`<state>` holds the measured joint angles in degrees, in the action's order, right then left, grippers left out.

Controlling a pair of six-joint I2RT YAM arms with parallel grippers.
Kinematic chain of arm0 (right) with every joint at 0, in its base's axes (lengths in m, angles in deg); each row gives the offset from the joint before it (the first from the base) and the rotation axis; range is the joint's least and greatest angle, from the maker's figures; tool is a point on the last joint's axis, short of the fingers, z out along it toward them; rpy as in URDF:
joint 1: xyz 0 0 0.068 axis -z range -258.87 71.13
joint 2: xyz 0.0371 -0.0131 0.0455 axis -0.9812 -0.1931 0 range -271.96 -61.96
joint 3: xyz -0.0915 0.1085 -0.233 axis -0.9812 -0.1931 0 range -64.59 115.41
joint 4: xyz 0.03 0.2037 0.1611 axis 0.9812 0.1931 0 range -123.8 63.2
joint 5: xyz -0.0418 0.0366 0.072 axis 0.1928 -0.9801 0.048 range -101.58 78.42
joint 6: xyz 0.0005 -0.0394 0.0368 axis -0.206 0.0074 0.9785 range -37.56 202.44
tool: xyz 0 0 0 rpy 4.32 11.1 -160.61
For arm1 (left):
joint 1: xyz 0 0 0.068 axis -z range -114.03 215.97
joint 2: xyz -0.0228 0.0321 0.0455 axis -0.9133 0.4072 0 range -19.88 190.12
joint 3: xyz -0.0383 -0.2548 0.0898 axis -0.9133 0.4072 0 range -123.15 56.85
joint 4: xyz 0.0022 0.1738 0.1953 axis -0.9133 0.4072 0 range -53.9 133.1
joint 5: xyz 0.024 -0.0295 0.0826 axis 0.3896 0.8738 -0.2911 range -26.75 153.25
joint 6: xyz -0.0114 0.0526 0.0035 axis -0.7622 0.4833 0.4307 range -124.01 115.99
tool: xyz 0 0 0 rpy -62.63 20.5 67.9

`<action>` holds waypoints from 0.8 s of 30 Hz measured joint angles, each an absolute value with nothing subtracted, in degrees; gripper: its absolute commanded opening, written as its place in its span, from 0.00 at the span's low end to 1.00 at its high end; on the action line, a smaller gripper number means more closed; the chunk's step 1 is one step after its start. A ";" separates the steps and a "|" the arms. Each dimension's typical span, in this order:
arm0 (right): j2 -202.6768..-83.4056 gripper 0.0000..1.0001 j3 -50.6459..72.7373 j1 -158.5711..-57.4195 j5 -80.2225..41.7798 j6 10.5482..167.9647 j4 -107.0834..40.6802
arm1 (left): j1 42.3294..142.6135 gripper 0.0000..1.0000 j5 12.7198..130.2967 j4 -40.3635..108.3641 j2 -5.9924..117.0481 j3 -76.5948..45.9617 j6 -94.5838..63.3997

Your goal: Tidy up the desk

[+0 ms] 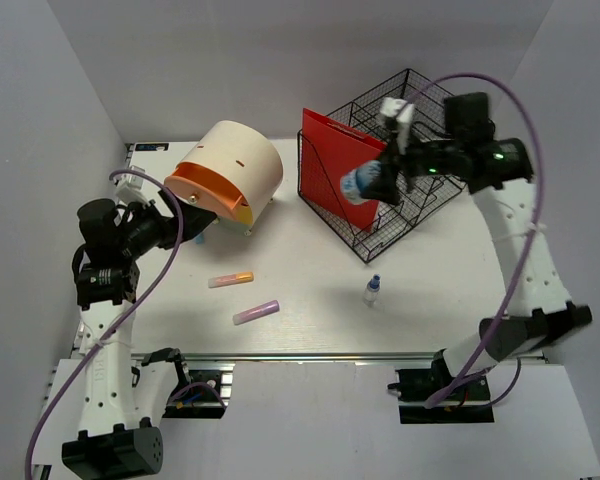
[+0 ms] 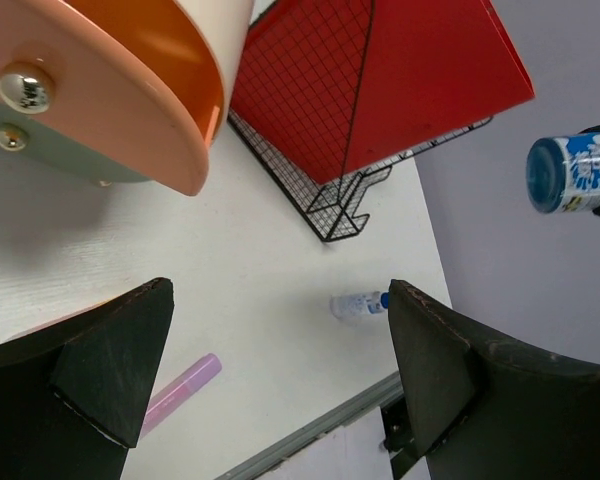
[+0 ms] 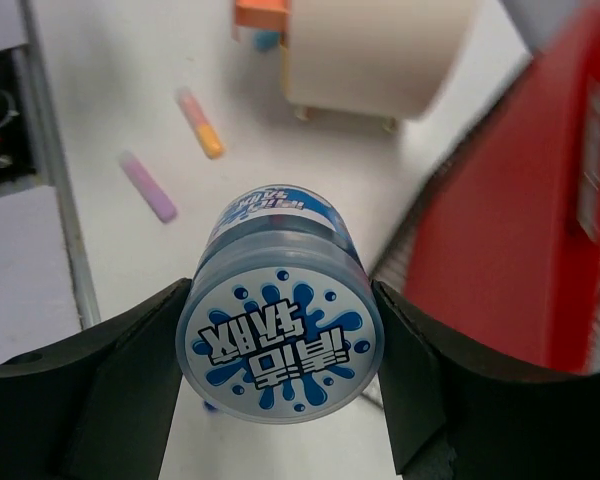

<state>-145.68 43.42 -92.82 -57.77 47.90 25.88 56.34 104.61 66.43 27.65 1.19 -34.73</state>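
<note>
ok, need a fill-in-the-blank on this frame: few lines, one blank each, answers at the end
1. The right end effector is shut on a canister whose label is white and ____.
2. The left end effector is ____ and holds nothing.
3. The folder standing in the black wire rack is ____.
4. The small bottle on the desk has a ____ cap.
Missing words: blue; open; red; blue.

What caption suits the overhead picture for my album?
Right gripper holds a blue-labelled jar near the red folder in the wire basket; left gripper open by the cream canister.
</note>
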 measured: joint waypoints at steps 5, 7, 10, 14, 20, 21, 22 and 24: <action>-157.79 0.00 54.02 -104.80 -56.51 51.68 24.07 | 55.97 0.98 100.50 69.27 27.67 -0.58 -33.62; -163.32 0.00 60.27 -107.51 -56.35 53.12 23.11 | 55.78 0.98 98.54 69.95 27.67 -0.97 -33.49; -168.57 0.00 64.42 -110.48 -55.79 56.14 17.38 | 55.58 0.98 95.61 70.69 27.63 -1.01 -33.88; -170.45 0.00 61.49 -113.74 -55.09 62.52 6.45 | 55.58 0.98 91.37 71.00 27.02 -1.01 -35.56; -176.11 0.00 62.08 -117.72 -55.11 73.08 -10.36 | 55.58 0.98 87.43 72.09 25.64 -1.01 -37.05; -177.16 0.00 62.08 -118.29 -54.98 74.65 -12.80 | 55.58 0.98 86.75 72.29 25.51 -1.01 -37.16; -178.21 0.00 62.08 -118.94 -54.58 76.07 -15.10 | 55.58 0.98 86.21 72.53 25.38 -1.01 -37.29; -180.11 0.00 62.13 -120.10 -53.53 77.75 -18.75 | 55.58 0.98 85.03 73.14 24.98 -1.01 -37.57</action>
<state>-180.11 62.13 -120.10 -53.53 77.75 -18.75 55.58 85.03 73.14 24.98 -1.01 -37.57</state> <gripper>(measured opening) 0.721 0.975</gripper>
